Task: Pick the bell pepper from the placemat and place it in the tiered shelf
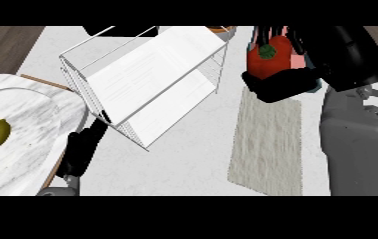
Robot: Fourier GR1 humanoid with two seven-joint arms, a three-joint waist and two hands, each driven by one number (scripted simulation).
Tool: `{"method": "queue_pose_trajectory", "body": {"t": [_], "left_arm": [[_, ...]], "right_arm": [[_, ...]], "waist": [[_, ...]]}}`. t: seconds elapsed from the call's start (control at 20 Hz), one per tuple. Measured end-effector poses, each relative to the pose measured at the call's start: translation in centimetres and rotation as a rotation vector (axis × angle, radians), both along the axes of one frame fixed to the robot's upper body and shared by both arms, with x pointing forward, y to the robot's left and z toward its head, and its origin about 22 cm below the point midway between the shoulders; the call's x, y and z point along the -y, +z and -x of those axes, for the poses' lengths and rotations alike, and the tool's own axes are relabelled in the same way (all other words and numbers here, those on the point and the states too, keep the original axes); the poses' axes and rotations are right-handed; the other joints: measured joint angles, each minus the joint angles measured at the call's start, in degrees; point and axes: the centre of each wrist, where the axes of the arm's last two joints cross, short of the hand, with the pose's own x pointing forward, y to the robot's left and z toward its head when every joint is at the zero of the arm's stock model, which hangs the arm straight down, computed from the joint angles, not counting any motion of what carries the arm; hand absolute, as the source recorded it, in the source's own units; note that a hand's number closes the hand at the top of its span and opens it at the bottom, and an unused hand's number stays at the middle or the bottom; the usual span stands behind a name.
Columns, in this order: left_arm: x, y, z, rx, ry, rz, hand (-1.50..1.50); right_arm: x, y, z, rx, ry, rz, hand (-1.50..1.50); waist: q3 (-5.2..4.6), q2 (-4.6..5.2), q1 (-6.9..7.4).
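Note:
A red bell pepper (269, 59) with a green stem is held in my right hand (286, 83), whose black fingers and thumb curl round it above the far end of the grey placemat (267, 143). The pepper hangs off the mat, to the right of the white tiered shelf (151, 80), which stands tilted in the head view at centre left. My left hand (81, 150) rests low at the left, fingers straight, beside the shelf's near corner.
A white marble round plate or board (29, 133) with a yellow-green item (4, 132) lies at the far left on a wooden edge. An orange-rimmed object (221, 30) sits behind the shelf. A dark item (118, 30) is at the back.

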Motion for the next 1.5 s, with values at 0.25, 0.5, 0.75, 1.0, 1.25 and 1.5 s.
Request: {"method": "queue_pose_trajectory", "body": {"t": [0.25,0.5,0.75,1.0,1.25,1.5], "left_arm": [[0.6,0.1,-0.3,0.008,-0.003,-0.002,0.0],[0.7,0.8,-1.0,0.016,-0.013,-0.006,0.0],[0.8,0.4,-0.8,0.018,-0.02,-0.003,0.0],[0.9,0.7,-0.5,0.014,-0.029,-0.005,0.0],[1.4,0.3,-0.9,0.018,-0.044,-0.006,0.0],[2.1,0.9,-1.6,0.028,-0.078,-0.007,0.0]], "right_arm": [[-3.0,1.0,-3.5,0.007,-0.031,-0.014,1.5],[-5.8,1.4,-7.2,0.005,-0.018,0.019,1.5],[-9.3,0.2,-9.9,-0.013,0.011,0.074,1.5],[-11.4,-0.7,-11.7,-0.027,0.032,0.109,1.5],[-12.5,-2.0,-12.7,-0.081,0.055,0.123,1.5],[-10.5,-1.9,-13.7,-0.234,0.094,-0.158,-1.5]], "waist": [[-0.01,0.11,0.27],[-0.01,0.31,0.74],[-0.03,0.53,1.38],[0.1,0.19,1.45],[0.23,0.11,2.02],[0.06,-0.26,4.27]]}}
